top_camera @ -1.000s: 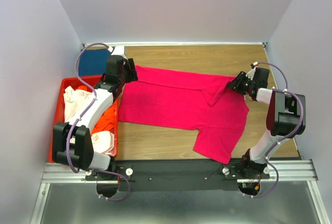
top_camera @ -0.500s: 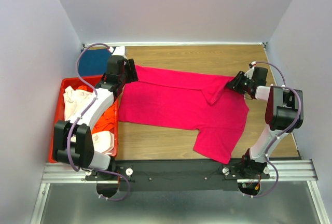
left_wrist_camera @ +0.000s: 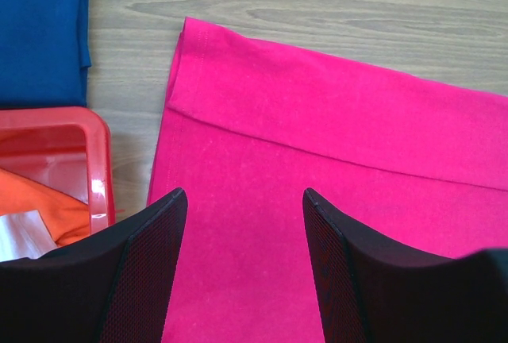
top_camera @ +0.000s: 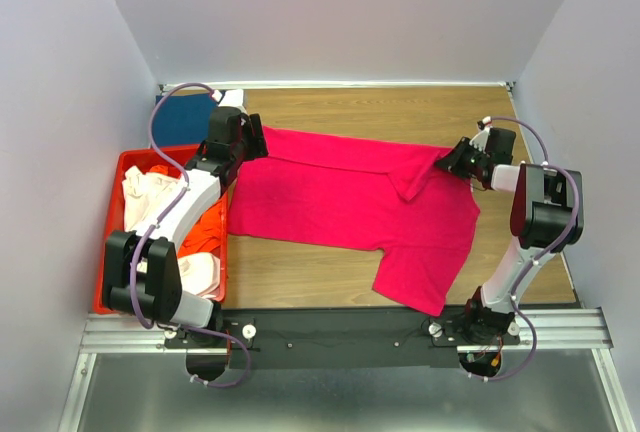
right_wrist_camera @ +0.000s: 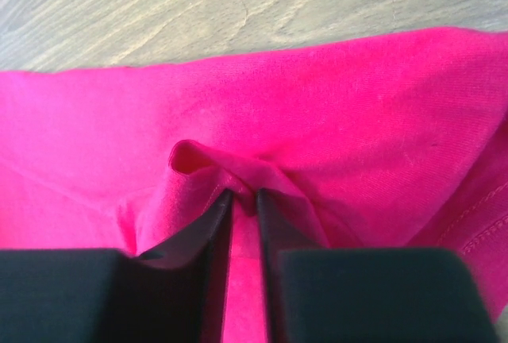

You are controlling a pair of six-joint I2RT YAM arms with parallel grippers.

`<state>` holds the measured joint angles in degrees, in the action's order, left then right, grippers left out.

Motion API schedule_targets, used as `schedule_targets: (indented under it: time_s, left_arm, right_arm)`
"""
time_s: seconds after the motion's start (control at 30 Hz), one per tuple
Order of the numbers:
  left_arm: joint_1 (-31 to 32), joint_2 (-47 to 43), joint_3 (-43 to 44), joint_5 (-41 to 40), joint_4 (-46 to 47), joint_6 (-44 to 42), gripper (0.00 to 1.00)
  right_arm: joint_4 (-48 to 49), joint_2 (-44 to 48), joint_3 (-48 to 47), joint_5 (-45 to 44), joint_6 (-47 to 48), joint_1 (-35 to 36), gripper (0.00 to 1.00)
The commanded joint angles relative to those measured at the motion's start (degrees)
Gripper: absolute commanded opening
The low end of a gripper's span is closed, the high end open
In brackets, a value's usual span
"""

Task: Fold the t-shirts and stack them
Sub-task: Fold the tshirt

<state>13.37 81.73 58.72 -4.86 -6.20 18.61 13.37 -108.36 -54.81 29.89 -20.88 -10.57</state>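
The magenta-pink t-shirt [top_camera: 350, 202] lies spread across the wooden table, its far edge folded over. My left gripper [top_camera: 258, 139] is open just above the shirt's far left corner [left_wrist_camera: 238, 144], its jaws wide apart and holding nothing [left_wrist_camera: 242, 200]. My right gripper [top_camera: 447, 161] is shut on a pinched ridge of the pink shirt [right_wrist_camera: 243, 192] at its far right edge. A dark blue t-shirt [top_camera: 182, 117] lies folded at the far left corner and shows in the left wrist view [left_wrist_camera: 40, 25]. Orange [top_camera: 205, 227] and cream-white [top_camera: 145, 197] shirts lie in the crate.
A red plastic crate [top_camera: 112, 222] stands at the left of the table, beside my left arm; its rim shows in the left wrist view [left_wrist_camera: 55, 121]. Bare wood [top_camera: 400, 107] runs along the far side. White walls close in on three sides.
Almost nothing has moved. My right gripper has come down very slightly and closed on the cloth; the left arm and the shirt hold their places.
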Motion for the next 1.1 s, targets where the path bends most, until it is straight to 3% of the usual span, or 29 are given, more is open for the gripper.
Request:
schedule_targets:
  time_s: [0.0,0.13,0.27,0.67,1.07]
  left_arm:
    - [0.43,0.44,1.75,0.2,-1.01,-0.77,0.68]
    - [0.52,0.09,1.75,0.2,-1.1,-0.77,0.68]
    - [0.52,-0.34,1.84,0.47,-1.1,-0.68,0.68]
    - [0.61,-1.49,2.01,1.43,-1.8,-0.68,0.68]
    - [0.96,-0.96,2.1,1.26,-2.15,-0.77,0.68]
  right_arm:
    - [1.05,-0.63,-0.74,0.79,0.93,-0.24,0.22]
    - [0.87,1.74,0.57,-0.27,0.15,-0.24,0.05]
    - [-1.58,6.92,3.03,-2.9,-2.22,-0.24,0.01]
    - [-21.88,29.85,16.57,-8.97,-7.85,-0.15,0.01]
    - [-30.33,40.15,23.43,-11.34,-10.32,-0.15,0.01]
